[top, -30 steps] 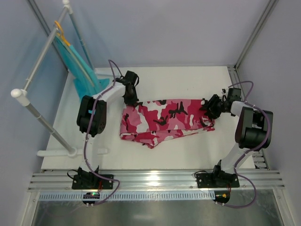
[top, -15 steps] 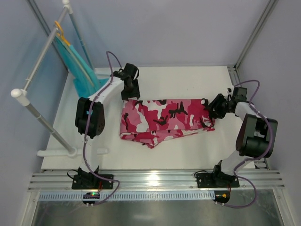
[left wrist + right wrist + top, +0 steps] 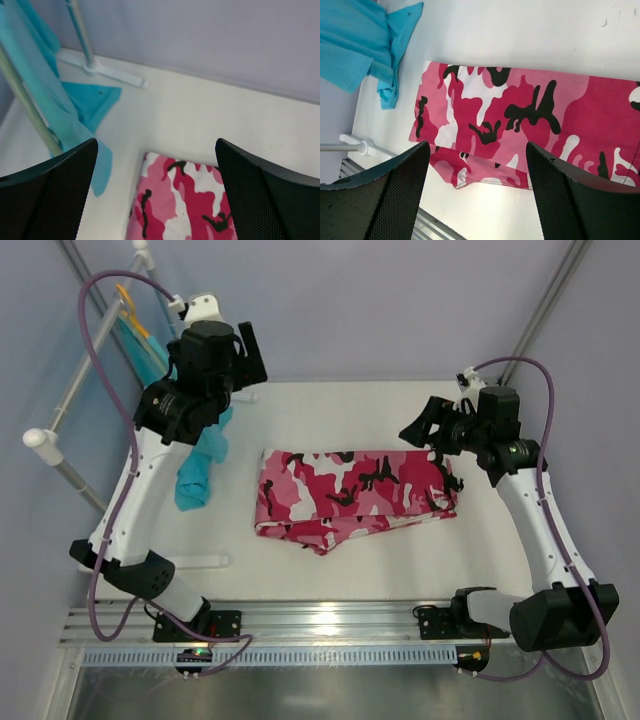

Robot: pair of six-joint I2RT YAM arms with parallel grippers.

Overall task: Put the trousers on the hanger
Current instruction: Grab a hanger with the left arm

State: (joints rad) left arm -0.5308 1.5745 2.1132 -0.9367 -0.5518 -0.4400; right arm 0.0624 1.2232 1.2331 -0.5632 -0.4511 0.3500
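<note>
The trousers point(image 3: 355, 495) lie folded flat on the table point(image 3: 350, 415). I see my left gripper point(image 3: 156, 195) and right gripper point(image 3: 477, 190) hanging clear of them, fingers spread wide, holding nothing.

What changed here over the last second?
The left claw and right claw opened and lifted off the ends of the trousers. The left swung up toward the rack, and the right rose above its end. The trousers stayed folded flat on the table.
</note>
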